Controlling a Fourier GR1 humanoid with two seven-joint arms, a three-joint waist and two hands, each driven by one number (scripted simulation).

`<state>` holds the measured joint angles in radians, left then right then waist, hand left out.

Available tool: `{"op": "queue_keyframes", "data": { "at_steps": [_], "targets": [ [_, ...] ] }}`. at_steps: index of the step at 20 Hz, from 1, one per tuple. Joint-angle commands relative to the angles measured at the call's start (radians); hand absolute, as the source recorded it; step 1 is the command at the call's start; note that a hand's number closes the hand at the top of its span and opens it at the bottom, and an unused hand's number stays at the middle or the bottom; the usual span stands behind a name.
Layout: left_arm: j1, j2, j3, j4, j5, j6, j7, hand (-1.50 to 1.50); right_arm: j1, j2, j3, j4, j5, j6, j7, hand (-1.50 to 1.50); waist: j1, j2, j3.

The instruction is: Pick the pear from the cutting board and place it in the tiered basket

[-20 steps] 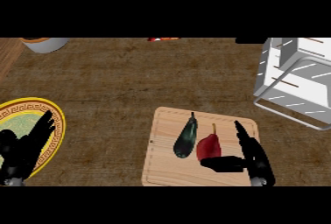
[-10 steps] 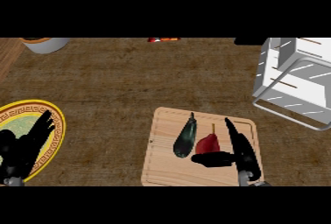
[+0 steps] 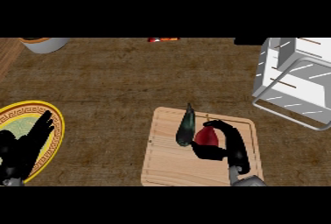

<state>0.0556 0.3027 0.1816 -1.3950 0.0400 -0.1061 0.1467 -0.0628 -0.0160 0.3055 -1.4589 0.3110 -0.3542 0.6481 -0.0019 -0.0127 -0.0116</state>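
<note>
Half wrapping fingers, thumb of right hand (image 3: pixel 230 148) round pear (image 3: pixel 207 136) on board (image 3: pixel 167 168), right of dark vegetable (image 3: pixel 186 129); resting left hand (image 3: pixel 20 152), fingers straight, over plate (image 3: pixel 55 119), left.

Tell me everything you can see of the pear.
The pear is dark red and smooth, and seems narrower at its far end. It lies near the middle of the wooden cutting board, close beside a dark green vegetable on its left; whether they touch I cannot tell. The right hand curls round it, fingers over its far and right sides and thumb under its near side, hiding part of it.
</note>
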Motion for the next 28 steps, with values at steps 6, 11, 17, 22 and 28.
{"op": "queue_keyframes", "data": {
  "at_steps": [6,11,17,22,28],
  "targets": [
    [0.006,-0.034,-0.002,-0.021,-0.023,-0.004,0.027,0.00,0.075,-0.011,0.004,-0.152,0.110,-0.089,0.116,1.50,0.000,0.011,0.011],
    [-0.036,0.003,0.004,-0.004,-0.015,-0.030,0.026,0.00,-0.210,-0.025,0.157,0.056,0.457,-0.047,0.278,1.50,0.053,0.016,0.004],
    [-0.053,-0.009,0.001,0.031,-0.019,-0.022,0.032,0.00,-0.519,0.014,0.241,0.149,0.716,0.144,0.578,1.50,0.046,0.009,0.004],
    [-0.024,0.010,0.018,0.035,-0.019,-0.035,-0.004,0.00,-0.709,0.015,0.246,0.154,0.872,0.220,0.763,1.50,0.030,0.003,0.007],
    [0.039,0.002,0.015,-0.037,-0.005,-0.047,0.019,0.00,-0.835,0.015,0.151,0.075,0.945,0.327,0.802,1.50,0.018,0.002,0.011]
  ]
}}
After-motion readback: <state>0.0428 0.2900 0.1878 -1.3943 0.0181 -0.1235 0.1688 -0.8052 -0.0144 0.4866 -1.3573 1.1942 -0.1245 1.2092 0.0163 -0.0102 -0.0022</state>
